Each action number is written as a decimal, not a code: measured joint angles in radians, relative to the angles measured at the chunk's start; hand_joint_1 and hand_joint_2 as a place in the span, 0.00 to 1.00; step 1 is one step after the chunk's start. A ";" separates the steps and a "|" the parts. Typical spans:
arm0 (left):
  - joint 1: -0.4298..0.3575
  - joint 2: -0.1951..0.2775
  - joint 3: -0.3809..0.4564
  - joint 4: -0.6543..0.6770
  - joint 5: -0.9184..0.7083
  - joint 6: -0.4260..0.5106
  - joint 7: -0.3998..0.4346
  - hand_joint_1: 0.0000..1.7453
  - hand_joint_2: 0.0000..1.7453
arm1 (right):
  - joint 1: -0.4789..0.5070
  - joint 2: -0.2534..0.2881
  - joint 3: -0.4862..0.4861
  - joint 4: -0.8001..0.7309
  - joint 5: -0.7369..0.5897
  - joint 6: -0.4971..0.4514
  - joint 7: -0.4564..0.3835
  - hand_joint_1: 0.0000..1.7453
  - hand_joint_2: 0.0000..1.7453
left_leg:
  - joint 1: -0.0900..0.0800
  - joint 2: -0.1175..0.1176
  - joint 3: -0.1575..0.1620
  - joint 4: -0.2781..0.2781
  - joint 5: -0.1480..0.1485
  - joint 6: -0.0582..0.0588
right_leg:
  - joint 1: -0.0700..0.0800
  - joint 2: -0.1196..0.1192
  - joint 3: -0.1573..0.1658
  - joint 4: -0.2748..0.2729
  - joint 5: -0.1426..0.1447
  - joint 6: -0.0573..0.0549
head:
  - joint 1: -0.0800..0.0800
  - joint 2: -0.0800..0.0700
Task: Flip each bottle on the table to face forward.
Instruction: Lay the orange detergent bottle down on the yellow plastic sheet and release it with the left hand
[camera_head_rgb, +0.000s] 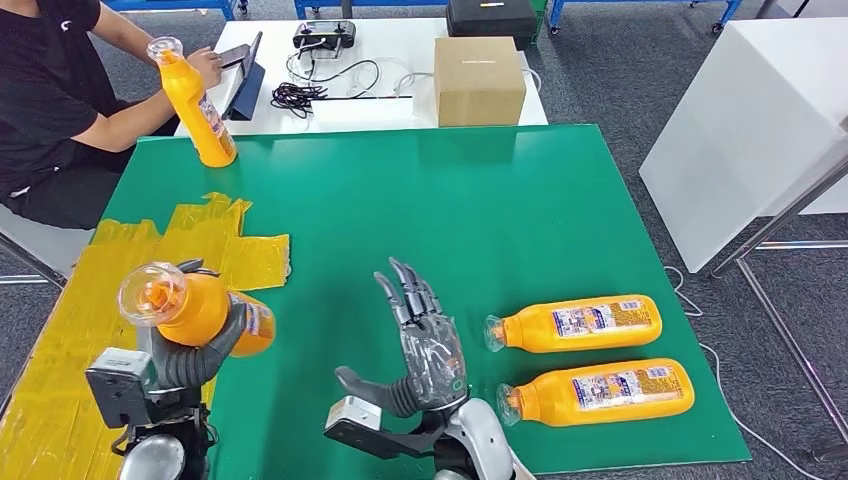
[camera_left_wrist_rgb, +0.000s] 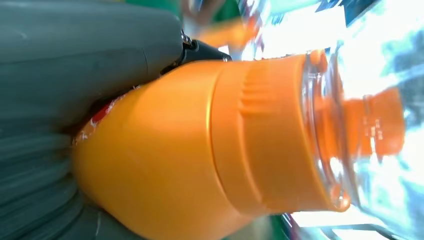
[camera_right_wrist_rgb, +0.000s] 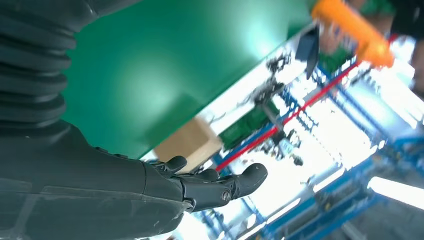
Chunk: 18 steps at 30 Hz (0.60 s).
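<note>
Orange plastic bottle with clear cap (camera_head_rgb: 195, 310) gripped in left hand (camera_head_rgb: 190, 355), lifted over yellow taped patch (camera_head_rgb: 60, 330) at green table mat (camera_head_rgb: 450, 200) left edge. Right hand (camera_head_rgb: 425, 345) empty, fingers spread. 2 orange labelled bottles (camera_head_rgb: 585, 323) (camera_head_rgb: 605, 390) lie flat near right. Person (camera_head_rgb: 50, 90) sits by another orange bottle (camera_head_rgb: 197, 100) standing upright at far-left corner.

Lab: green test mat (camera_head_rgb: 480, 200), cabling (camera_head_rgb: 300, 95)

Head view evenly and brightly lit, sharp, shadows soft and short on the green table (camera_head_rgb: 480, 200). Left wrist view blown out past the clear cap (camera_left_wrist_rgb: 350, 130) (motion blur throughout). Right wrist view overexposed beyond the table's edge, background smeared.
</note>
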 joint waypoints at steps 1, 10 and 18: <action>-0.003 0.002 0.016 0.003 -0.060 0.036 0.001 1.00 1.00 | 0.019 -0.010 -0.014 -0.031 -0.003 -0.003 -0.004 0.00 0.00 | 0.000 0.000 0.000 0.000 0.000 0.000 | 0.000 0.000 0.000 0.000 0.000 0.000 | 0.000 0.000; -0.009 0.020 0.118 0.080 -0.792 0.313 0.171 1.00 1.00 | 0.115 -0.069 -0.089 -0.183 -0.043 0.016 -0.022 0.00 0.00 | 0.000 0.000 0.000 0.000 0.000 0.000 | 0.000 0.000 0.000 0.000 0.000 0.000 | 0.000 0.000; -0.010 0.048 0.119 0.160 -1.078 0.326 0.319 1.00 1.00 | 0.132 -0.084 -0.108 -0.231 -0.046 0.039 -0.019 0.00 0.00 | 0.000 0.000 0.001 0.000 0.000 0.000 | 0.000 0.000 0.000 0.000 0.000 0.000 | 0.000 0.000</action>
